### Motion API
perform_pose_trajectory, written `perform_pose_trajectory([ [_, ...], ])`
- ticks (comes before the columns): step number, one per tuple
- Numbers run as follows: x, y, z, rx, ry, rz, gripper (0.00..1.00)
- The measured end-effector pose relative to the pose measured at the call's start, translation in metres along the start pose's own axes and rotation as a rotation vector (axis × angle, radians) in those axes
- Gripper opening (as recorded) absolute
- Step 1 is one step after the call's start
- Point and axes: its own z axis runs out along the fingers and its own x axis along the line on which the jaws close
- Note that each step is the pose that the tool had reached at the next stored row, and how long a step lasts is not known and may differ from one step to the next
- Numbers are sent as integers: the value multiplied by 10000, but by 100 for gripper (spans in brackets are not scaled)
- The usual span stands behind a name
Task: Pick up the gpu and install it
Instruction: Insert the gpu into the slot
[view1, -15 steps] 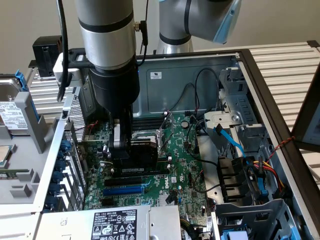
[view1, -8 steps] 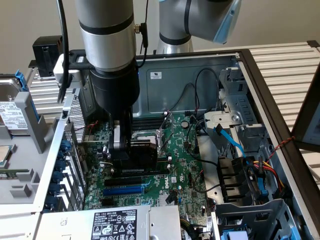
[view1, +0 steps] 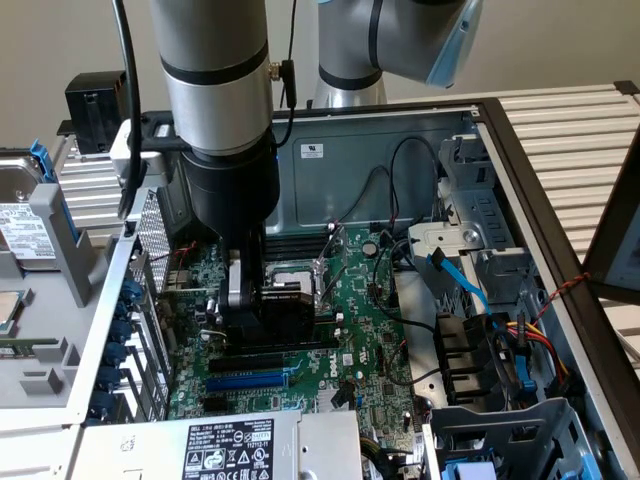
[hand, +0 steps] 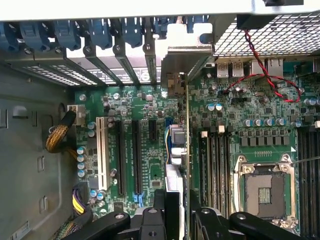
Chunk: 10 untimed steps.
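The gpu (view1: 287, 305) stands on edge over the green motherboard (view1: 365, 330), with its black shroud facing the exterior camera. My gripper (view1: 262, 300) is shut on it from above. In the wrist view the gpu (hand: 176, 145) runs edge-on away from my gripper (hand: 177, 212). Its silver end bracket (hand: 184, 57) sits at the case's rear slot openings. The card's lower edge lies along a long black slot (view1: 270, 347). Whether it is fully seated in that slot I cannot tell.
A white slot (hand: 103, 150) and black slots (hand: 136, 155) lie beside the card, and an open CPU socket (hand: 263, 187) on its other side. Blue slot latches (hand: 100, 32) line the rear wall. A red-black wire (hand: 265, 80), the power supply (view1: 230, 445) and the drive cage (view1: 500, 430) are close by.
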Motion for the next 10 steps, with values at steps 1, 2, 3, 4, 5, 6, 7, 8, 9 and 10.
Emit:
perform_pose_trajectory([
  [1, 0, 0, 0, 0, 0, 0, 28],
  [2, 0, 0, 0, 0, 0, 0, 28],
  [3, 0, 0, 0, 1, -1, 0, 28],
  [4, -1, 0, 1, 1, -2, 0, 28],
  [5, -1, 1, 2, -1, -3, 0, 28],
  [6, -1, 1, 3, -3, -8, 1, 28],
  [7, -3, 1, 7, -4, -12, 1, 28],
  [8, -7, 1, 12, -11, -12, 1, 28],
  [9, -10, 1, 17, -17, -11, 0, 28],
  [10, -14, 2, 20, -24, -10, -1, 28],
])
